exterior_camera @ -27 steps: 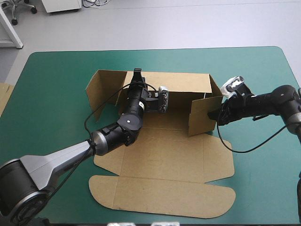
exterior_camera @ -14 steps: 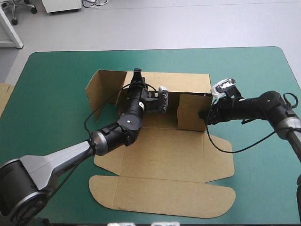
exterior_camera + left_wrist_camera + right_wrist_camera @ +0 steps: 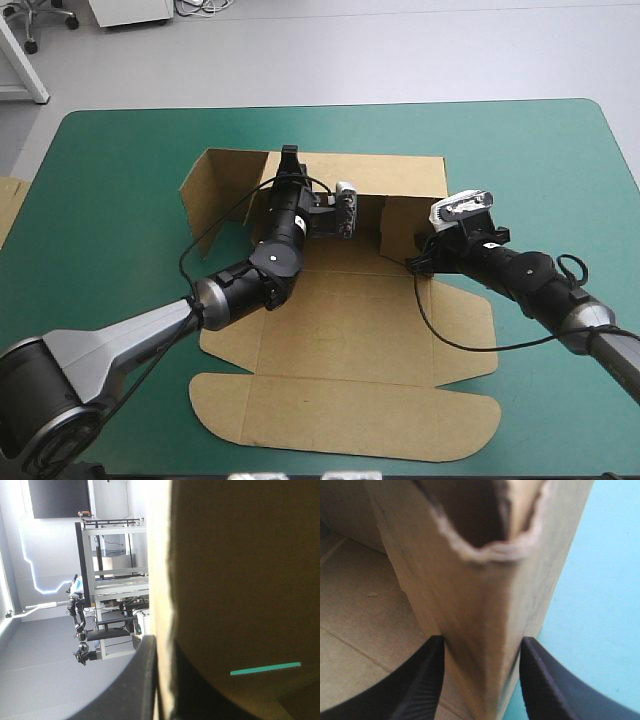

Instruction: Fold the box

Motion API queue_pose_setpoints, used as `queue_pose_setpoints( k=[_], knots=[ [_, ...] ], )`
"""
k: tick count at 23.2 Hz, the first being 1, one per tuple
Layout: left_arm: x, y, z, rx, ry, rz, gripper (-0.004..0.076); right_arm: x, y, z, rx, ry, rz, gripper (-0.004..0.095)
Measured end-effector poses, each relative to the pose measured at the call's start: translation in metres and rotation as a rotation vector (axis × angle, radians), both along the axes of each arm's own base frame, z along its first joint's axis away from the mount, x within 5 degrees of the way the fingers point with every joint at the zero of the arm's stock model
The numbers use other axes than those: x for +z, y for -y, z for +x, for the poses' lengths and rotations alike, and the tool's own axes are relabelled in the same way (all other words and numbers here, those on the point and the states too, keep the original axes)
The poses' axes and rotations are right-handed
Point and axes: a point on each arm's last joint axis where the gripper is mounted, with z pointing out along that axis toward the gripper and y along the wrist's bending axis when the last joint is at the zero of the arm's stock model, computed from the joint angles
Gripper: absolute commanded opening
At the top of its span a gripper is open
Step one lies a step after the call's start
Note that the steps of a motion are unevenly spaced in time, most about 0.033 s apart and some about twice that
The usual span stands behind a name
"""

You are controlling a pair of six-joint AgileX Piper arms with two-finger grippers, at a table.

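At the counter's [image 3: 120, 160] left edge, well out past the left hand's outer side, a strip of spare board [image 3: 10, 205] shows. The brown box [image 3: 350, 350] lies in the middle of the teal-green counter, only partly raised. Its base is flat, and the lid [image 3: 350, 425] with rounded corners lies flat toward the near edge, behind both hands.

A side flap [image 3: 205, 200] stands tilted up just to the outer side of the left hand [image 3: 290, 153]. That hand reaches across the base to the upright back wall [image 3: 390, 175] and is clamped on its top rim. In the left wrist view the wall's edge runs straight into the hand [image 3: 161, 647], with the black fingers [image 3: 142, 680] all but together, one against each face. The wall's brown face [image 3: 240, 580] fills the view on one side of the hand, with a thin teal-green slit [image 3: 265, 669] in it.

Between the two hands the back wall continues, standing upright.

The right hand [image 3: 418, 262] comes in from the right and is closing on the end panel [image 3: 400, 225]. The panel stands upright, swung inward over the base, with its far edge at the back wall. In the right wrist view the panel [image 3: 485, 595] rises between the two black fingers [image 3: 425, 680], which are still partly open, so this hand [image 3: 481, 639] is not yet clamped on the board. The panel's rough cut edge lies just ahead of the fingertips. The flat base lies to one side of this hand and bare counter [image 3: 600, 605] to the other.
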Motion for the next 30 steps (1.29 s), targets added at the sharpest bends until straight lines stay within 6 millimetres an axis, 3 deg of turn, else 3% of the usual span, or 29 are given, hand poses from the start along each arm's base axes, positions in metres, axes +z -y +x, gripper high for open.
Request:
queue_pose_setpoints(
  k=[6,14,17,23,30],
  knots=[
    [0.000,0.000,0.000,0.003,-0.001,-0.002,-0.0010,-0.003,0.002,0.000,-0.075,0.011,0.011,-0.0019],
    [0.000,0.000,0.000,0.007,-0.006,-0.016,0.0000,-0.003,0.004,0.001,-0.094,0.020,0.010,-0.0019],
    [0.006,-0.001,-0.003,-0.004,-0.010,-0.071,0.0087,-0.003,0.004,0.001,-0.098,0.020,0.011,-0.0020],
    [0.024,-0.002,-0.014,-0.045,-0.030,-0.173,0.0368,-0.003,0.003,0.000,-0.096,0.011,0.023,-0.0020],
    [0.026,0.013,-0.044,-0.121,-0.158,-0.171,0.0385,-0.004,0.002,0.000,-0.083,0.008,0.020,-0.0020]
  ],
)
